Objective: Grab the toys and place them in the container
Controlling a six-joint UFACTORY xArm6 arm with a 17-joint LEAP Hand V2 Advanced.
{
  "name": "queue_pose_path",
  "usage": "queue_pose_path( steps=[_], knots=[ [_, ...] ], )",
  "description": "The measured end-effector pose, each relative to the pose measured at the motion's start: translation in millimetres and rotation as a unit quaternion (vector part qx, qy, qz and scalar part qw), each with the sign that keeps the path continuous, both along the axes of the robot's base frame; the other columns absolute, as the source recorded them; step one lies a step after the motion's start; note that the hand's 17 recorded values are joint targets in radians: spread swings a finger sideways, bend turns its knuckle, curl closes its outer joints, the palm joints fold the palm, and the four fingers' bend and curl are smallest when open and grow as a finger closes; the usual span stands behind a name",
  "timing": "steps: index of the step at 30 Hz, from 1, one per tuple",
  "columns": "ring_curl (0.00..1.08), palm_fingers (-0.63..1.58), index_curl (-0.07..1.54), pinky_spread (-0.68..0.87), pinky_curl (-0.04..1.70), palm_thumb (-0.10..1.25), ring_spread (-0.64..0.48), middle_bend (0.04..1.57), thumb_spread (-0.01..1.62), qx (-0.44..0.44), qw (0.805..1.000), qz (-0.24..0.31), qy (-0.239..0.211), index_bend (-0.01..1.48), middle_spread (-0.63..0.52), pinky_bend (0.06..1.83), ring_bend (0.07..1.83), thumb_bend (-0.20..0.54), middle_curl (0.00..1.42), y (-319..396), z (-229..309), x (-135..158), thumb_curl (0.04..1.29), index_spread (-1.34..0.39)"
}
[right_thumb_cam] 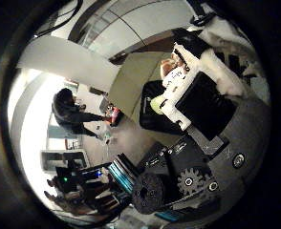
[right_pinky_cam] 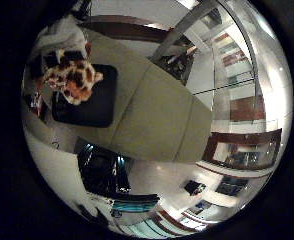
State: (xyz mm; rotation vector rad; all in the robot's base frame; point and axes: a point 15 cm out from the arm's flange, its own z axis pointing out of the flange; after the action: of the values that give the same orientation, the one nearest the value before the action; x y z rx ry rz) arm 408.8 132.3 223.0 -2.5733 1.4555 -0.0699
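In the little finger side palm view a spotted orange, white and brown plush toy hangs close to the palm over the corner of a black container, which stands on the olive table. White and black fingers lie against the toy. In the thumb side palm view my right hand has its fingers curled inward, and the toy's orange fur shows just past them. A yellow-green thing shows beside the fingers over the dark container; I cannot tell what it is.
The table's far edge drops off to the room floor. A dark cabinet stands below the table. A person in black stands away from the table, with a red object beside them.
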Motion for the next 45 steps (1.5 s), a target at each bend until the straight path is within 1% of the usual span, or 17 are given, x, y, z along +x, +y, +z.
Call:
queue_pose_path(
  steps=[5, 11, 18, 25, 27, 28, 30, 31, 32, 33, 35, 36, 37, 39, 41, 42, 45],
  knots=[
    [0.58, 1.21, 0.7, -0.19, 0.68, 1.06, -0.16, 1.35, 1.1, -0.006, 0.999, 0.03, 0.02, 1.2, -0.1, 1.4, 1.46, -0.012, 0.62, 45, -42, -32, 0.62, -0.19],
    [0.59, 1.21, 0.7, -0.19, 0.7, 1.06, -0.16, 1.35, 1.1, -0.011, 0.999, 0.044, 0.029, 1.2, -0.09, 1.39, 1.46, -0.011, 0.62, 73, -75, -39, 0.63, -0.19],
    [0.59, 1.21, 0.7, -0.19, 0.72, 1.06, -0.16, 1.35, 1.1, -0.015, 0.998, 0.042, 0.035, 1.2, -0.09, 1.38, 1.46, -0.012, 0.62, 80, -95, -34, 0.64, -0.19],
    [0.59, 1.2, 0.7, -0.19, 0.74, 1.05, -0.16, 1.35, 1.09, -0.015, 0.999, 0.027, 0.021, 1.19, -0.09, 1.37, 1.46, -0.02, 0.62, 70, -103, -15, 0.64, -0.19],
    [0.58, 1.16, 0.7, -0.21, 0.72, 0.96, -0.17, 1.34, 1.07, -0.009, 1.0, 0.02, 0.002, 1.14, -0.1, 1.36, 1.44, -0.041, 0.62, 69, -103, -3, 0.62, -0.2],
    [0.57, 1.07, 0.68, -0.24, 0.69, 0.88, -0.18, 1.3, 1.02, -0.006, 1.0, 0.018, -0.01, 1.04, -0.11, 1.35, 1.4, -0.053, 0.61, 68, -103, 4, 0.61, -0.23],
    [0.57, 0.8, 0.67, -0.3, 0.67, 0.84, -0.19, 1.2, 0.96, -0.006, 1.0, 0.011, -0.022, 0.82, -0.13, 1.34, 1.37, -0.039, 0.59, 61, -107, 14, 0.6, -0.26],
    [0.57, 0.59, 0.66, -0.31, 0.68, 0.83, -0.2, 1.12, 0.95, -0.009, 1.0, 0.009, -0.019, 0.74, -0.17, 1.32, 1.37, -0.032, 0.58, 55, -112, 15, 0.59, -0.26],
    [0.54, 0.48, 0.62, -0.31, 0.65, 0.82, -0.22, 1.05, 0.97, -0.013, 1.0, 0.006, -0.017, 0.67, -0.21, 1.29, 1.32, -0.027, 0.56, 50, -115, 16, 0.58, -0.26],
    [0.52, 0.37, 0.6, -0.27, 0.62, 0.81, -0.23, 1.0, 0.99, -0.016, 1.0, 0.002, -0.014, 0.67, -0.26, 1.23, 1.26, -0.027, 0.55, 43, -119, 18, 0.56, -0.24],
    [0.48, 0.22, 0.6, -0.15, 0.6, 0.8, -0.24, 0.92, 1.03, -0.022, 1.0, -0.006, -0.011, 0.72, -0.3, 1.16, 1.14, -0.027, 0.52, 30, -125, 22, 0.55, -0.18],
    [0.46, 0.21, 0.59, -0.1, 0.58, 0.79, -0.24, 0.9, 1.04, -0.025, 1.0, -0.01, -0.01, 0.74, -0.31, 1.13, 1.1, -0.026, 0.52, 23, -128, 24, 0.54, -0.13],
    [0.43, 0.17, 0.58, -0.01, 0.56, 0.78, -0.22, 0.83, 1.05, -0.027, 1.0, -0.013, -0.009, 0.79, -0.3, 1.1, 1.03, -0.025, 0.5, 18, -130, 25, 0.52, -0.03],
    [0.39, 0.1, 0.58, 0.13, 0.53, 0.78, -0.13, 0.71, 1.06, -0.031, 0.999, -0.016, -0.01, 0.85, -0.25, 1.08, 0.91, -0.023, 0.46, 9, -131, 28, 0.5, 0.01],
    [0.34, -0.02, 0.55, 0.27, 0.5, 0.76, 0.03, 0.59, 1.07, -0.034, 0.999, -0.015, -0.011, 0.81, -0.17, 1.05, 0.8, -0.026, 0.41, 3, -131, 30, 0.49, -0.13],
    [0.31, -0.03, 0.51, 0.35, 0.47, 0.75, 0.1, 0.53, 1.07, -0.035, 0.999, -0.015, -0.011, 0.75, -0.12, 1.04, 0.74, -0.026, 0.38, 1, -131, 31, 0.48, -0.24],
    [0.27, 0.0, 0.44, 0.44, 0.41, 0.72, 0.18, 0.45, 1.08, -0.036, 0.999, -0.014, -0.012, 0.64, -0.05, 0.96, 0.65, -0.028, 0.35, -6, -130, 34, 0.46, -0.38]
  ],
)
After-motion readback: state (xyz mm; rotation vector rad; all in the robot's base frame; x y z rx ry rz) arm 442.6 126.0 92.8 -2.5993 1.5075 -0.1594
